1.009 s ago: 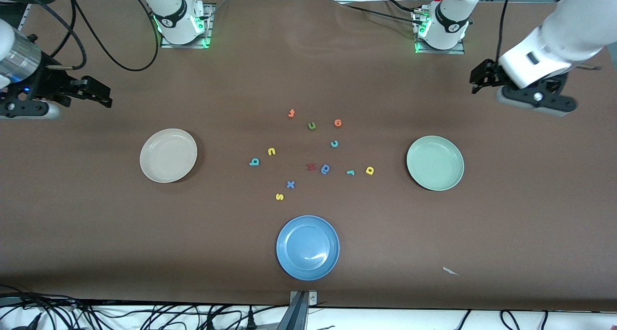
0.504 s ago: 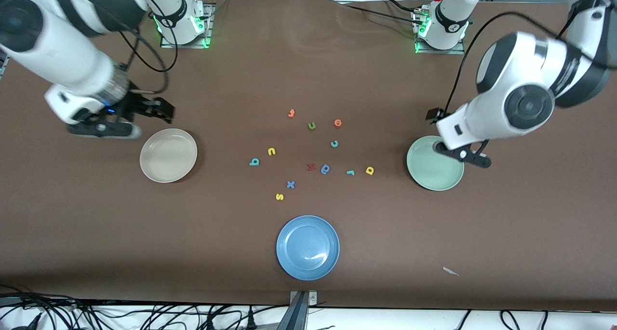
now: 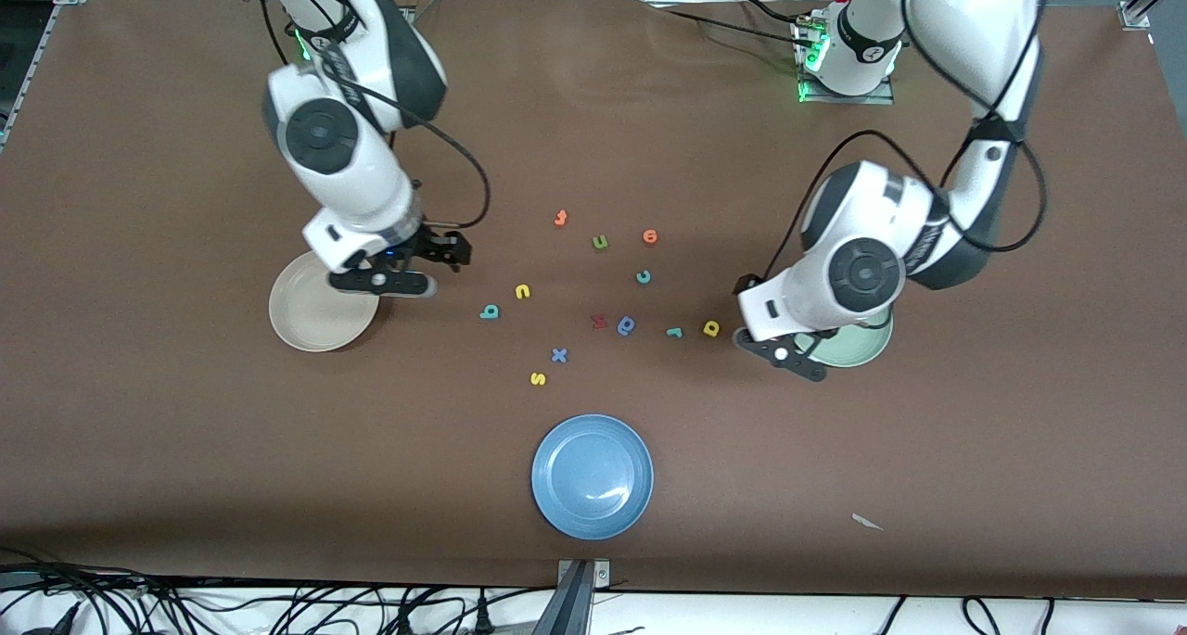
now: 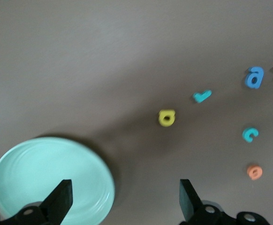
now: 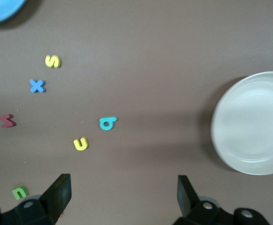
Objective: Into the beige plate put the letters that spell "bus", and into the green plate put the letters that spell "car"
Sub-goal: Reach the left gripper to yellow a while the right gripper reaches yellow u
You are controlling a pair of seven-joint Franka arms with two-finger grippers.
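Observation:
The teal "b" [image 3: 489, 312], yellow "u" [image 3: 523, 291] and yellow "s" [image 3: 538, 378] lie mid-table, toward the beige plate [image 3: 311, 318]. The teal "c" [image 3: 644, 276], teal "r" [image 3: 674, 332] and yellow "a" [image 3: 711, 328] lie toward the green plate [image 3: 861, 346], which the left arm largely covers. My right gripper [image 3: 453, 250] hangs open and empty over the table between the beige plate [image 5: 251, 123] and the "b" [image 5: 108, 123]. My left gripper [image 3: 745, 287] hangs open and empty beside the green plate [image 4: 52, 180], close to the yellow "a" [image 4: 167, 117].
Among the letters lie an orange "t" [image 3: 560, 217], olive "u" [image 3: 600, 242], orange "e" [image 3: 650, 236], red "z" [image 3: 599, 321], blue "a" [image 3: 627, 324] and blue "x" [image 3: 559, 355]. A blue plate [image 3: 593, 476] sits nearer the camera. A white scrap [image 3: 867, 522] lies near the front edge.
Both arms have swung in from the table's ends toward the middle, the right past the beige plate and the left over the green plate. Both grippers stayed open. No letter has moved.

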